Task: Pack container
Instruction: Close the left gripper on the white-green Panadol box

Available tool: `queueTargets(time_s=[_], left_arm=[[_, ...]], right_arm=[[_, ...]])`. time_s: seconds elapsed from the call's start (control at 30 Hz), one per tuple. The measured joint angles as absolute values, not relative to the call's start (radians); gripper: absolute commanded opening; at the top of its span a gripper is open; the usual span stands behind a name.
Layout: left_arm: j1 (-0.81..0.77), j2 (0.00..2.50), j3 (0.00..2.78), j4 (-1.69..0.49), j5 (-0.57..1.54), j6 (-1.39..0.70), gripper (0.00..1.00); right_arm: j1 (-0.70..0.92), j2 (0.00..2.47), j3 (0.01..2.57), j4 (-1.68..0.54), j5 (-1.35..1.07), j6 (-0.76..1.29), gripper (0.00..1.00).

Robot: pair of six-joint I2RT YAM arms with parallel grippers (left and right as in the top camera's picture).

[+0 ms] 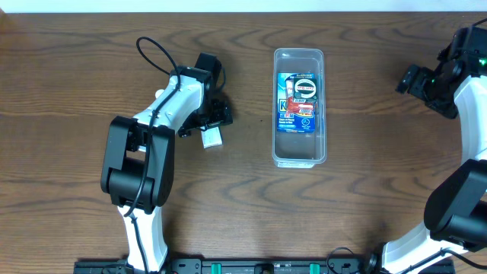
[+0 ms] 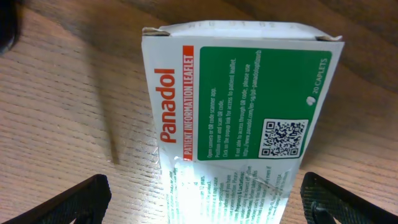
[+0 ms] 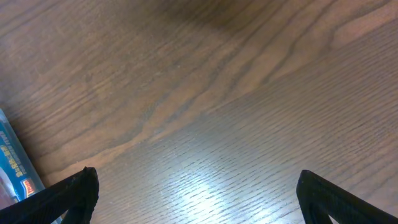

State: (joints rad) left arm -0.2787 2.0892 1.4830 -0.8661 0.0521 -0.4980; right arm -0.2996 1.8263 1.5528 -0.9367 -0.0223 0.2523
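The clear plastic container (image 1: pixel 299 106) stands upright at the table's middle, with a blue packet (image 1: pixel 298 103) lying inside it. A white and green Panadol box (image 2: pixel 236 124) lies flat on the wood between the open fingers of my left gripper (image 2: pixel 205 202); overhead it shows as a small white box (image 1: pixel 211 138) under the left gripper (image 1: pixel 207 122), left of the container. My right gripper (image 3: pixel 199 199) is open and empty over bare wood at the far right (image 1: pixel 415 80). The blue packet's edge (image 3: pixel 12 162) shows at the left of the right wrist view.
The brown wooden table (image 1: pixel 365 190) carries both arm bases at its front edge. The left arm's black cable (image 1: pixel 156 53) loops over the table behind the left wrist.
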Motion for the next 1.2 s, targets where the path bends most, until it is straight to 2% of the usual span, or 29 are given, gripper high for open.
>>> queueTargets(time_s=[0.57, 0.67, 0.8, 0.97, 1.2], left_arm=[[-0.279, 2.089, 1.445, -0.828, 0.052, -0.498, 0.99], [-0.279, 2.089, 1.445, -0.825, 0.052, -0.503, 0.85], [-0.279, 2.089, 1.445, -0.823, 0.052, -0.502, 0.75], [-0.279, 2.089, 1.445, -0.822, 0.052, -0.498, 0.73], [-0.279, 2.089, 1.445, -0.822, 0.052, -0.499, 0.61]], right_arm=[[-0.300, 1.826, 1.552, -0.937, -0.022, 0.252, 0.99], [-0.300, 1.826, 1.552, -0.936, -0.022, 0.252, 0.99], [-0.300, 1.826, 1.553, -0.936, -0.022, 0.252, 0.99], [-0.300, 1.826, 1.553, -0.936, -0.022, 0.252, 0.99], [-0.300, 1.826, 1.552, -0.936, -0.022, 0.252, 0.99]])
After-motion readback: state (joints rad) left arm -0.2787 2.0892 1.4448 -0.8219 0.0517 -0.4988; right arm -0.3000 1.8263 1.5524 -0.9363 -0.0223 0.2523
